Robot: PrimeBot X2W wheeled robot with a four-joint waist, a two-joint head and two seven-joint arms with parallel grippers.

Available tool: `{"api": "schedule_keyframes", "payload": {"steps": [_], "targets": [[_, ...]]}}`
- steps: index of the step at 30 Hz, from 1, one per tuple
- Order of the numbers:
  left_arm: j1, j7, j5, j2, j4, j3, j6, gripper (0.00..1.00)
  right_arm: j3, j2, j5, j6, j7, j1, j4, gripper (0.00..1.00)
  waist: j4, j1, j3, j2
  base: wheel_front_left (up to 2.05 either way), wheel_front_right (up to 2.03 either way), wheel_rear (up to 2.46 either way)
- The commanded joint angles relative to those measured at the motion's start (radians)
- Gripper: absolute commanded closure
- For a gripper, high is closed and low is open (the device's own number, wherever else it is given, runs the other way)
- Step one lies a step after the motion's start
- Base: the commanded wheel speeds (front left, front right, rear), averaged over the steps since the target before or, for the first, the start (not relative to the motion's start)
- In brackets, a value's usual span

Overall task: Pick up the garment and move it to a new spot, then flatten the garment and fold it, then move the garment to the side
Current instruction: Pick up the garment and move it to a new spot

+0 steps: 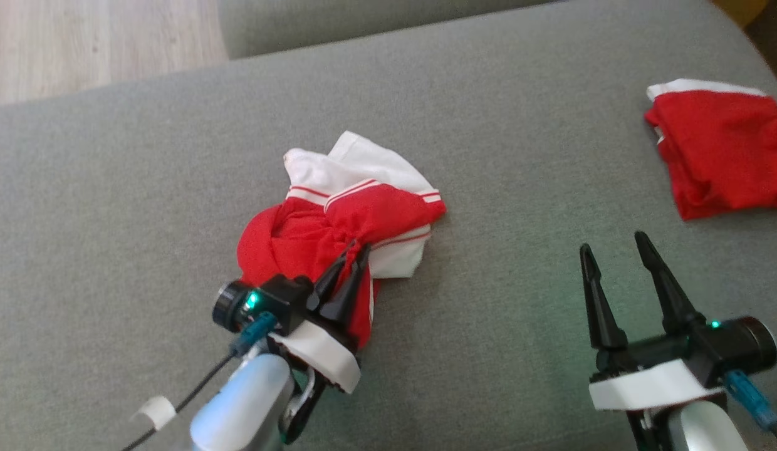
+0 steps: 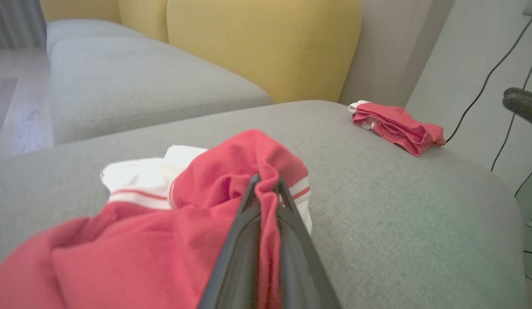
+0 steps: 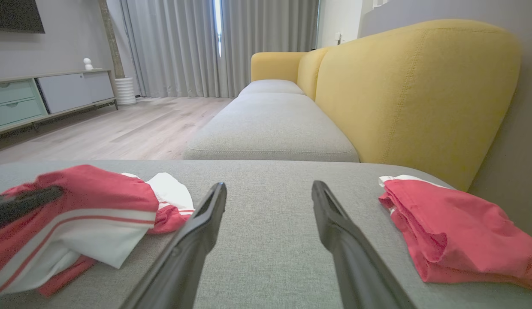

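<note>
Grey upholstery of a wide sofa seat point(image 1: 489, 156) lies under both our arms. Our left gripper point(image 1: 359, 250) has its two dark fingers pressed together on a bunched fold of the red-and-white garment point(image 1: 288, 238). In the left wrist view, red cloth is pinched between them right up to the tips. From that pinch the garment spreads away in a crumpled heap near the middle of the seat, with red fabric next to the fingers and white panels with thin red stripes on the far side.

Our right gripper point(image 1: 613, 244) is well apart to the right. Its fingers are spread wide with bare cushion between them. We cannot tell whether its tips touch the seat or hang just above it. Beyond it, near the far right edge of the seat, a second red garment point(image 1: 720, 156) with a white edge lies folded, apart from both grippers.

Further out, the right wrist view shows a yellow backrest point(image 3: 416, 86) along the right side and another grey seat section point(image 3: 270, 124) beyond ours. Past those we see a pale wooden floor point(image 3: 120, 128), grey curtains point(image 3: 184, 43) and a low cabinet point(image 3: 43, 94) against the wall.
</note>
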Motion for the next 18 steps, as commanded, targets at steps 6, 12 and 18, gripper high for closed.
{"api": "schedule_keyframes", "payload": {"steps": [6,12,18], "targets": [[-0.014,-0.035,0.048,-0.057,-0.011,0.077,0.038,0.00,0.026,0.006,0.001,-0.001,-0.011,-0.055,-0.002,0.00,0.049,-0.0002,0.015,0.0000,0.00,0.00,0.00],[0.108,-0.036,0.191,-0.073,-0.184,0.181,0.138,0.00,0.010,0.008,0.008,-0.001,-0.011,-0.033,0.031,0.00,0.138,-0.0002,-0.077,0.0000,0.00,0.00,0.00],[0.282,-0.036,0.234,-0.079,-0.322,0.316,0.193,0.00,-0.022,0.015,0.026,-0.001,-0.011,0.013,0.046,0.00,0.226,-0.0002,-0.171,0.0000,0.00,0.00,0.00]]}}
